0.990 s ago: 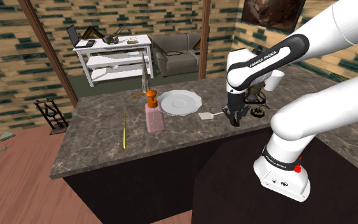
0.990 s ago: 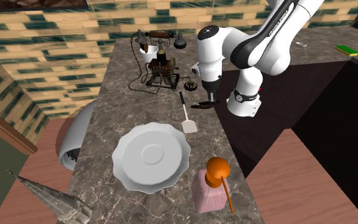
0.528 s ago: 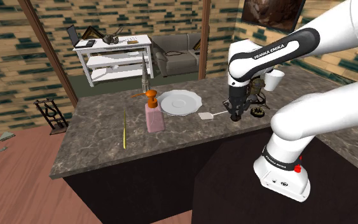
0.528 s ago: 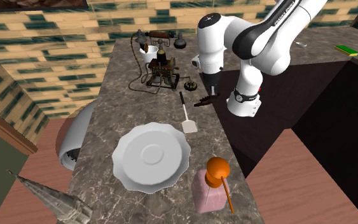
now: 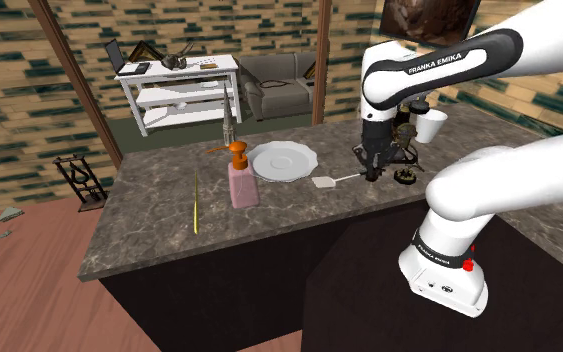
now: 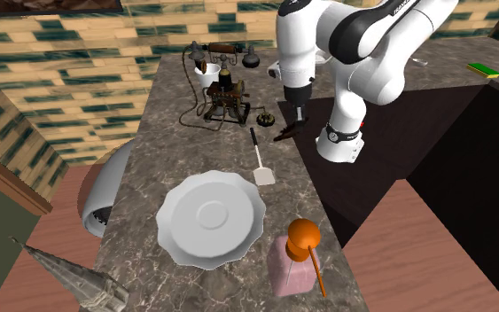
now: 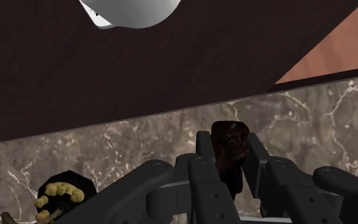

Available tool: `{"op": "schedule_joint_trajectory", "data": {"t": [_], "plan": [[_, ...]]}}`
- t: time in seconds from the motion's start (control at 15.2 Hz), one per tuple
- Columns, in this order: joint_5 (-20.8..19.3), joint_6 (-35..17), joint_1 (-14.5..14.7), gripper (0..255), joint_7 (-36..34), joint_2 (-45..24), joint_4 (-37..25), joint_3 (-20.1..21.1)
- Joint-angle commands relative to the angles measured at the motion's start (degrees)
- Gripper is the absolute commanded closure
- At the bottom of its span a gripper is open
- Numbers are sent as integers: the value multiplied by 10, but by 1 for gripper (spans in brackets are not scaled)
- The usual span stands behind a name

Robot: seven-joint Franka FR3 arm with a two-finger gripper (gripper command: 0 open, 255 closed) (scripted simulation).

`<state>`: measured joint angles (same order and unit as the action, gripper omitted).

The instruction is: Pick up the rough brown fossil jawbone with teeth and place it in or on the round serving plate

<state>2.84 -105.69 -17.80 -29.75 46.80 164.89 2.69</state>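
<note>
Fingers (image 7: 202,145) of the black tool (image 7: 229,139) were clamped on the fossil jawbone (image 7: 229,159), a rough, dark brown piece that stood up between them in the wrist view. In the second exterior view we saw the jawbone hanging tilted under the tool, a little above the marble tabletop (image 5: 159,225), near the edge that faced the stand (image 5: 447,282). It was not touching the stone as far as we could tell.

Just beside the tool, on the tabletop, lay a small black round thing with yellow dots (image 7: 61,193). A white spatula (image 6: 261,162) lay flat between the tool and the round serving plate (image 6: 212,217), with its blade toward the plate. On the other side of the tool stood an old telephone (image 6: 225,89) with a white cup (image 6: 208,74) close behind it.

The plate was white with a wavy rim, and it was well apart from the jawbone. Next to the plate stood a pink soap bottle (image 5: 240,180) with an orange pump. Further along the tabletop a thin yellow stick (image 5: 197,200) lay flat.

Beyond the tabletop, in the shoulder view, we saw a white shelf table (image 5: 179,85) carrying small things, and a grey sofa (image 5: 277,85) beside it, both before walls with a brick pattern.
</note>
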Motion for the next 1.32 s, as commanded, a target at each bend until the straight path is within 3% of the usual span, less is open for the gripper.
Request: {"op": "schedule_joint_trajectory", "data": {"t": [0.0, 0.59, 1.25], "plan": [[4, -5, 3, 255, -5, -26, -21, 5], [22, -62, 18, 255, -52, -260, -199, 44], [3, -42, 28, 255, -108, -479, -440, 72]]}}
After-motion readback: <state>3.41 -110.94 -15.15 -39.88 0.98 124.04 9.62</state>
